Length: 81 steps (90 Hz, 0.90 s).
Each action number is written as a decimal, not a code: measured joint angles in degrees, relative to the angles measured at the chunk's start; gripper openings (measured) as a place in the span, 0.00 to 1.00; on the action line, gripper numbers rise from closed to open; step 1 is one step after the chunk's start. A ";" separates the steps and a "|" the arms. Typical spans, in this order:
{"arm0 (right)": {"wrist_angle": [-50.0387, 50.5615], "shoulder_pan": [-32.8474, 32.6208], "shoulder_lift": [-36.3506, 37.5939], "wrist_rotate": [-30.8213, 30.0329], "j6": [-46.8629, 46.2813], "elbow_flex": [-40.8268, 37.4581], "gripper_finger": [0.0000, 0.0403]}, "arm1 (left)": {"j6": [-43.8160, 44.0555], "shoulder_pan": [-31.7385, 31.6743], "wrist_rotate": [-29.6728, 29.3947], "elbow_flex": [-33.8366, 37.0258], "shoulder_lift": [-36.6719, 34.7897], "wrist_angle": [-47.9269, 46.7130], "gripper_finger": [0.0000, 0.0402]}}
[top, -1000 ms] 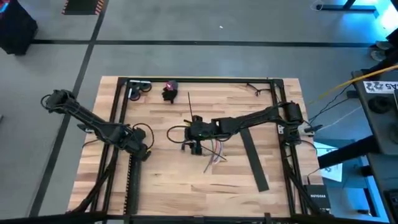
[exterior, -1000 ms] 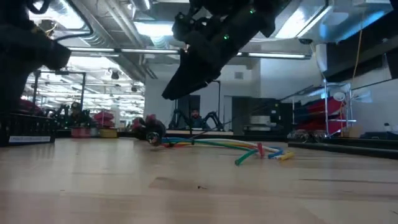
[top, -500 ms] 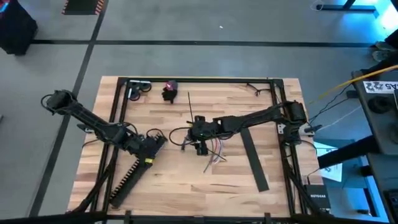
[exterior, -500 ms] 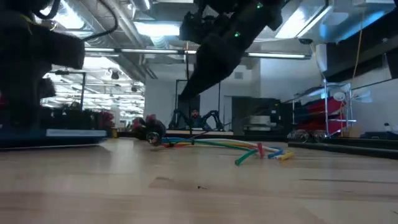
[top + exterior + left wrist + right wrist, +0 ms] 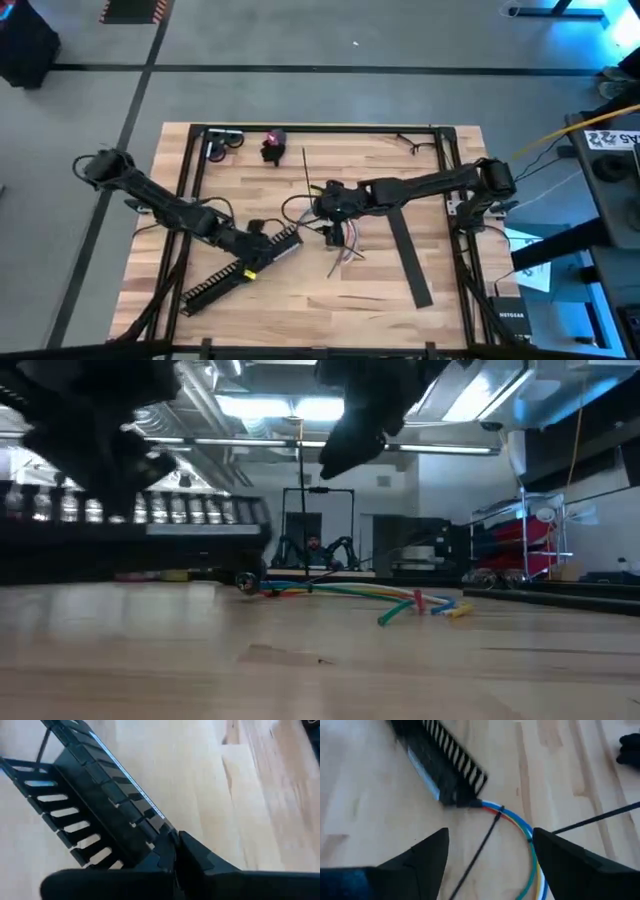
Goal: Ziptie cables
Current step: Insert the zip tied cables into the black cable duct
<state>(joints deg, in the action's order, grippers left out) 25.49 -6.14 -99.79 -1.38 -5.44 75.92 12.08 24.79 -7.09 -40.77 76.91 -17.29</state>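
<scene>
The left hand (image 5: 268,250) is clamped near the middle of a slotted black cable duct (image 5: 235,268), its far end angled across the wooden surface (image 5: 400,300). The right hand (image 5: 490,855), fingers spread apart and empty, hovers above the cables (image 5: 522,827), which lie just ahead of it, their near ends touching the duct's tip. A thin black zip tie (image 5: 480,850) crosses them. To go well, the left hand should hold the duct steady while the right hand descends squarely over the bundle.

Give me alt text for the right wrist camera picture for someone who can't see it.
The right claw, open, hovers over a light wooden table above a curved bundle of thin blue, red, white and yellow cables. A thin straight dark zip tie crosses the bundle, and a black slotted plastic cable duct lies at its end.
</scene>
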 joint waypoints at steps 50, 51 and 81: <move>3.04 -6.15 -0.09 -3.30 -3.68 -0.02 0.69 | -16.04 2.00 0.92 -16.24 18.15 -4.09 0.33; 3.18 -5.98 -0.09 -3.36 -3.28 -0.02 0.69 | -16.13 1.96 0.70 -16.76 18.02 -5.01 0.34; 9.22 -0.08 -0.09 -3.90 5.86 -0.02 0.69 | 9.27 -4.15 -11.91 -23.46 13.68 -19.11 0.46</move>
<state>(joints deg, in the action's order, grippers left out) 34.71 -6.21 -99.88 -5.29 0.42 75.90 21.36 20.65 -19.00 -64.23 90.59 -36.40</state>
